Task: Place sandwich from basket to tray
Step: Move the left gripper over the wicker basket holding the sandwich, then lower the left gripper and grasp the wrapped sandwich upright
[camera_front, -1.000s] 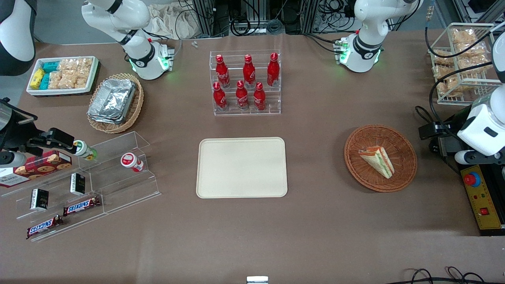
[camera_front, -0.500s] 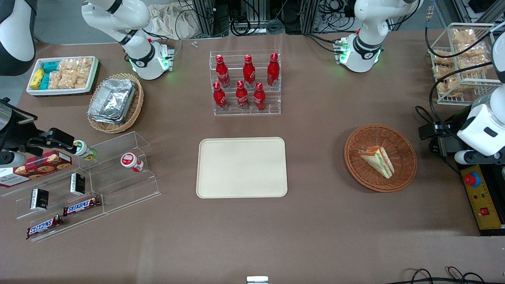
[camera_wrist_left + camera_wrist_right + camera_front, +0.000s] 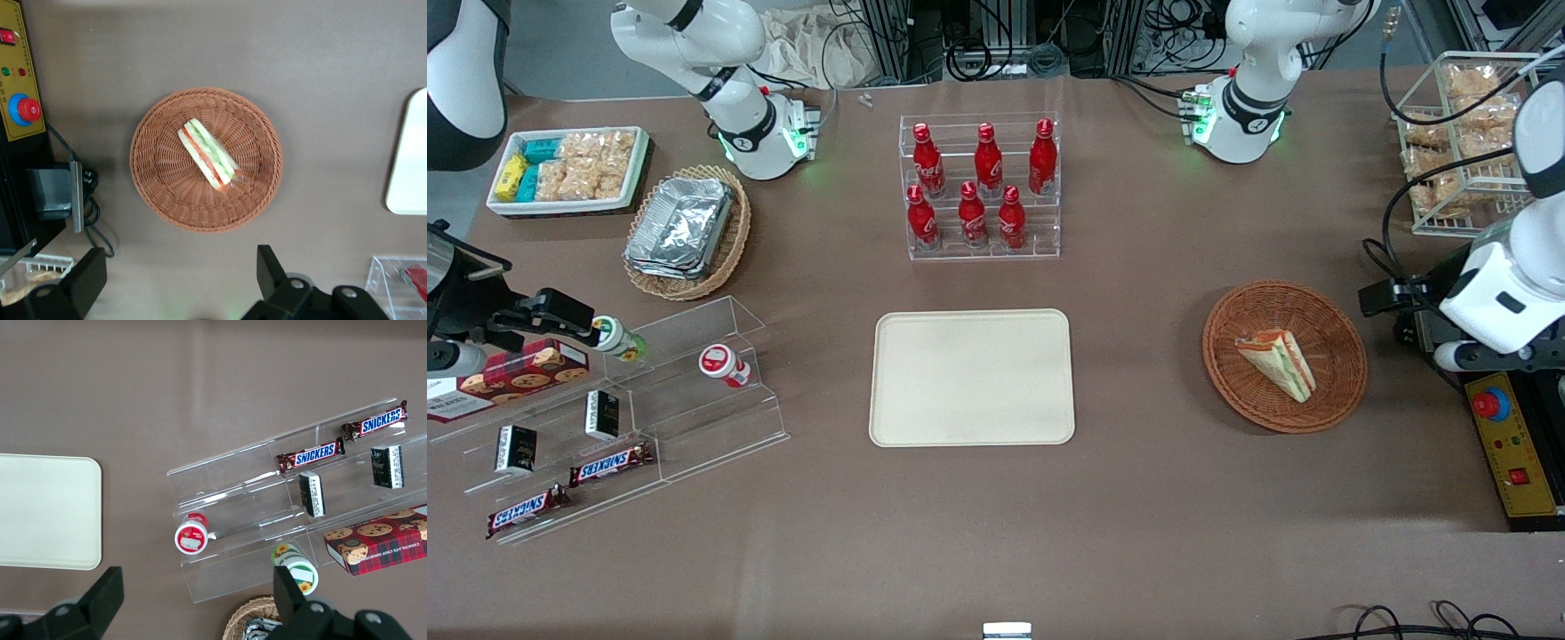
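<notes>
Nothing of the task is done yet, judging by how things lie. The sandwich [image 3: 1276, 364] lies on its side in the basket [image 3: 1334, 313], which sits on the desk [image 3: 1183, 516] toward the working arm's end, just short of that edge. The tray [image 3: 972, 378] lies bare near the middle of the desk, well apart from the basket and nearer the front camera than the rack of red bottles [image 3: 983, 187]. All the work remains: coming down over the basket, gripping the sandwich, carrying it across and setting it on the tray.

The end effector [image 3: 180, 280] hangs high above the desk, beside the basket rather than over the sandwich, at the working arm's edge of the desk. In the left wrist view its two fingers [image 3: 268, 267] stand wide apart, with nothing between them and nothing touched. The sandwich [image 3: 208, 154] and basket [image 3: 160, 193] show whole below it, and a corner of the tray [image 3: 408, 160] shows too.
</notes>
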